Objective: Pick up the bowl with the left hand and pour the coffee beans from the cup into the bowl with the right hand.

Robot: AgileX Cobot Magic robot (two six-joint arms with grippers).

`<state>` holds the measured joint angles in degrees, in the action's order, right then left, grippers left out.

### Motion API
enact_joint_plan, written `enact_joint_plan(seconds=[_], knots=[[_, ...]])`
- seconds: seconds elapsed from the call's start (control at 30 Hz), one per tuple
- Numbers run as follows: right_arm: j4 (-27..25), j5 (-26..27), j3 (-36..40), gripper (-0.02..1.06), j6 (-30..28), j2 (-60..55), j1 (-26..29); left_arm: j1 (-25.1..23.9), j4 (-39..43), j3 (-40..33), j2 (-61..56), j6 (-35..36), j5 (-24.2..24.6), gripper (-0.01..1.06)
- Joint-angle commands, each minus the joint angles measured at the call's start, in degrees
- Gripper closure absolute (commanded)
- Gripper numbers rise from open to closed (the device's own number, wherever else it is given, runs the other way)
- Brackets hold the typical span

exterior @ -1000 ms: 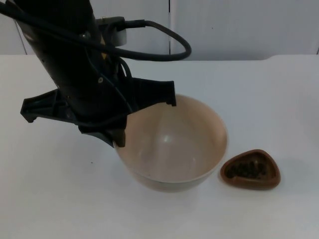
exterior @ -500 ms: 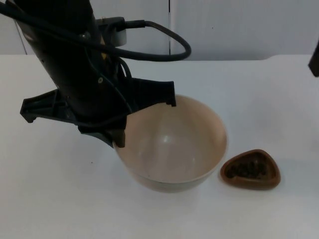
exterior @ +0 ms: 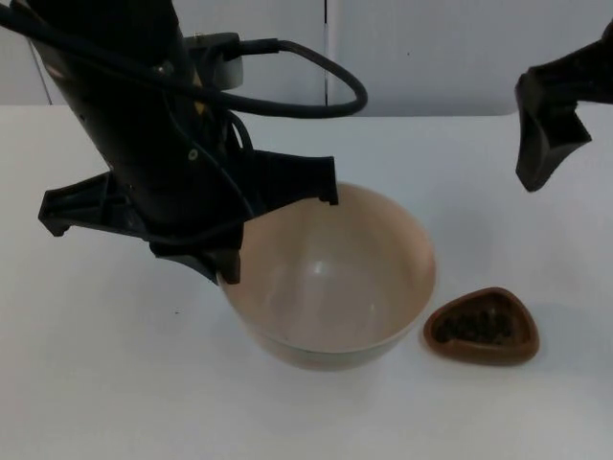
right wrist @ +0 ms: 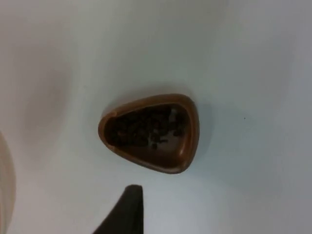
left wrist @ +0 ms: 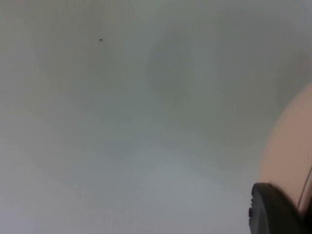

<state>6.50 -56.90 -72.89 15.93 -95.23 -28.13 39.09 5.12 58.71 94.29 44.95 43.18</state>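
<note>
Above the white table [exterior: 86,383] is held a beige bowl [exterior: 330,287], round and empty, upright. Left gripper [exterior: 230,264] is clamped on the bowl's rim at the side away from the cup, one finger inside the wall and one outside; left arm body looms over that side of the bowl and hides part of the rim. From the left wrist camera a curved piece of the beige bowl [left wrist: 287,151] sits against a black fingertip [left wrist: 270,209], with bare table [left wrist: 122,122] beyond and a tiny dark speck on it. Just beside the bowl, on the side away from the left arm, stands a small brown cup [exterior: 481,327] with a rounded-triangle rim, upright, holding dark coffee beans [exterior: 474,326]; cup and bowl look close but apart. Right gripper [exterior: 546,134] hangs above the table beyond the cup, toward the grey partition wall [exterior: 460,48], well apart from the bowl and not touching the cup; its fingers are apart. From the right wrist camera the brown cup [right wrist: 151,132] is seen from above, beans [right wrist: 146,129] piled inside, one black fingertip [right wrist: 127,209] near it but clear of it.
</note>
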Motion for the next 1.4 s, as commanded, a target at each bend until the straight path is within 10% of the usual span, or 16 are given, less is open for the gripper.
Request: enact_joint_plan(seconds=[0.0,1.37], knots=[[1.3,-0.2,-0.6,0.0,1.4,-0.6,-0.1,0.3,0.1,-0.2,-0.4,0.3,-0.1,1.05],[8.4,21.1,9.4,0.04,10.6,-14.0,-1.3,0.3,0.1,-0.2,-0.4,0.3,-0.4,1.05]])
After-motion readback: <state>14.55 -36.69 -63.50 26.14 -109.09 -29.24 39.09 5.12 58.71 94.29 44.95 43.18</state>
